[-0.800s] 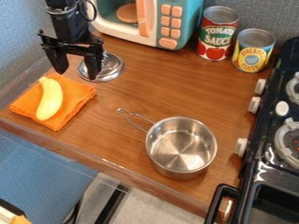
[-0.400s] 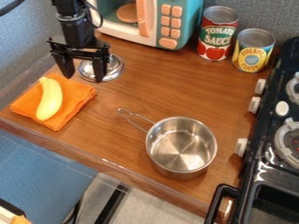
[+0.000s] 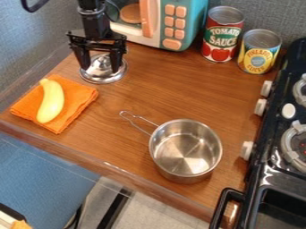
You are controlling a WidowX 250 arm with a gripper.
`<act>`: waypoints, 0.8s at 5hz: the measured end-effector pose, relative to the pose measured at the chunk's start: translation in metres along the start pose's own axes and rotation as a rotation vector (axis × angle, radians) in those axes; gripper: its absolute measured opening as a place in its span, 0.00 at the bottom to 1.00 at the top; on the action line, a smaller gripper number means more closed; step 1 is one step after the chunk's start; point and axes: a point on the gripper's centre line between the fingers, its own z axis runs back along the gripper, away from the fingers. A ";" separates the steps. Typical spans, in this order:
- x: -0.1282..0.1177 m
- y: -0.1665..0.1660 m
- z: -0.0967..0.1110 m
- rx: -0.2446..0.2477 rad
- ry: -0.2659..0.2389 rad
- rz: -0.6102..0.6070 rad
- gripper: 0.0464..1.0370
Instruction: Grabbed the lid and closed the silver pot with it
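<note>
Moved across to the metal lid [image 3: 103, 78], near the counter's [image 3: 179, 89] upper-left corner, with black gripper [image 3: 100, 69], spread fingers [image 3: 116, 63] included. Probably light, stiff, slippery; best pinched by the central knob [image 3: 103, 61].

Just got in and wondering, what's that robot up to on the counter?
The robot's open gripper is at the silver lid, one finger on either side of its knob, without a clear grip yet. The lid lies on the counter, and the silver pot is uncovered. It looks set to put the lid on the pot.
</note>
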 end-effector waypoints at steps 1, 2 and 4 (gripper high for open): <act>0.019 -0.003 0.005 0.015 -0.034 0.006 0.96; 0.030 -0.001 0.004 0.026 -0.054 0.013 0.96; 0.039 0.005 -0.003 0.041 -0.055 0.030 0.96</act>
